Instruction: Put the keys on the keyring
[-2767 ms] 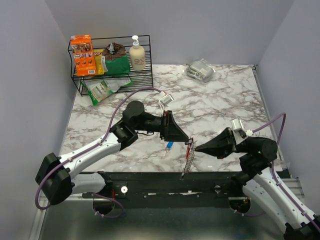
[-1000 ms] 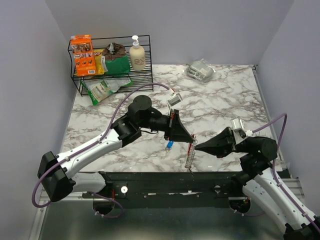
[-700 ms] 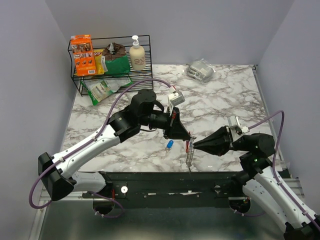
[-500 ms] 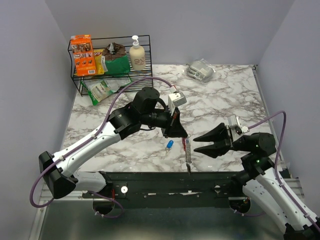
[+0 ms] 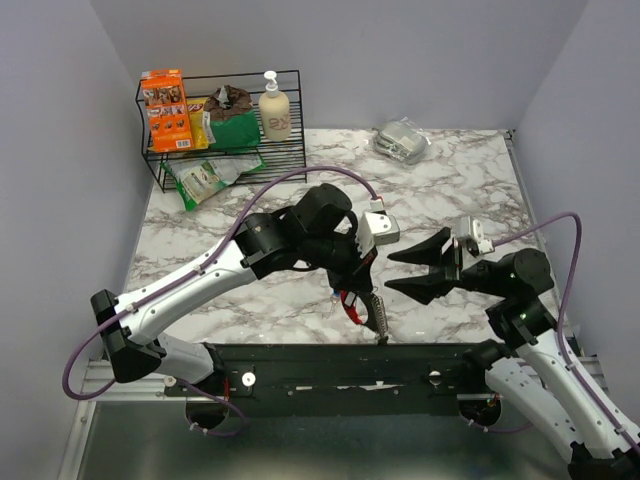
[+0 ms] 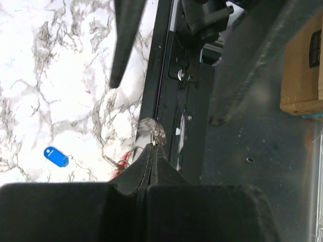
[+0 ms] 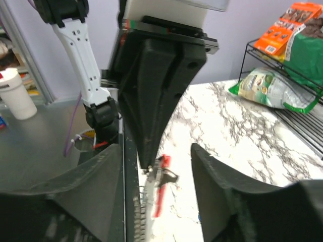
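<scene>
Centre of the marble tabletop (image 5: 450, 200), near its front edge. The left claw (image 5: 351, 293) points down at a slant, its two fingers pressed flat together with no gap. Between the tips it pinches a small silver metal piece (image 6: 151, 133) belonging to the keyring (image 7: 160, 181). The red clip (image 5: 350, 303) sits directly under the fingertips, and the silver chain (image 5: 378, 322) trails from it toward the front edge of the tabletop. The keyring hangs well above the surface.

The right claw (image 5: 388, 273) stands just to the right of the left claw, level with it and pointing at it. Its fingers are spread wide apart and hold nothing; neither finger touches the keyring.

A blue-headed key (image 6: 56, 156) lies flat on the marble, near the red clip but apart from it, with a thin wire loop at one end.

Back left corner: a wire rack (image 5: 290, 120) holding packets and a soap bottle (image 5: 275, 108). A silver packet (image 5: 402, 140) lies at the back right.
</scene>
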Motion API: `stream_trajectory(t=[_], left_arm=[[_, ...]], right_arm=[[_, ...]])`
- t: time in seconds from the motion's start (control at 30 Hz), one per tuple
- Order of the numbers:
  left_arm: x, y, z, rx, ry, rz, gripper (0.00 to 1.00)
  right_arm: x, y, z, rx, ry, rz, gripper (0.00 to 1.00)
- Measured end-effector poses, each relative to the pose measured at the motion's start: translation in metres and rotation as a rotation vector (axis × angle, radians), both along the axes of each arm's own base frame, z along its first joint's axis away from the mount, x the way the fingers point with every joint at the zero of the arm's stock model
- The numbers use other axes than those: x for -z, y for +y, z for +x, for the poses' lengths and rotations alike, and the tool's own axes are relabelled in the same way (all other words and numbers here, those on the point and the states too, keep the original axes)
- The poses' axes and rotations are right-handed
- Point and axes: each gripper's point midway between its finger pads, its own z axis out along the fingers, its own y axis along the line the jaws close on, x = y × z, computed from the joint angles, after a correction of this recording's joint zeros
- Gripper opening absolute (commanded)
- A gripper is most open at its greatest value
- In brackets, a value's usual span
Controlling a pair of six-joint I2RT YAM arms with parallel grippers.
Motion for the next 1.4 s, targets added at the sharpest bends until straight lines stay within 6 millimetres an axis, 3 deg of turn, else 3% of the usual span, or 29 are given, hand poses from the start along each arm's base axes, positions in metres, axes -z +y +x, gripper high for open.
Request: stream_trajectory(t=[0.23, 0.57, 1.27, 1.4], left_arm=[[0.004, 0.001, -0.008, 0.034, -0.018, 0.036, 0.0], [-0.002, 0.0, -0.011, 0.043, -0.038, 0.03, 0.0], [-0.005, -0.006, -0.012, 0.05, -0.043, 0.024, 0.0], [-0.004, -0.01, -0.012, 0.054, -0.038, 0.027, 0.0]], right_arm=[[0.02, 0.006, 0.012, -0.012, 0.071, -0.084, 0.51], [0.044, 0.011, 0.001, -0.119, 0.154, -0.157, 0.38], [0.048, 0.013, -0.017, -0.254, 0.179, -0.172, 0.23], [0.05, 0.014, -0.019, -0.271, 0.191, -0.177, 0.08]])
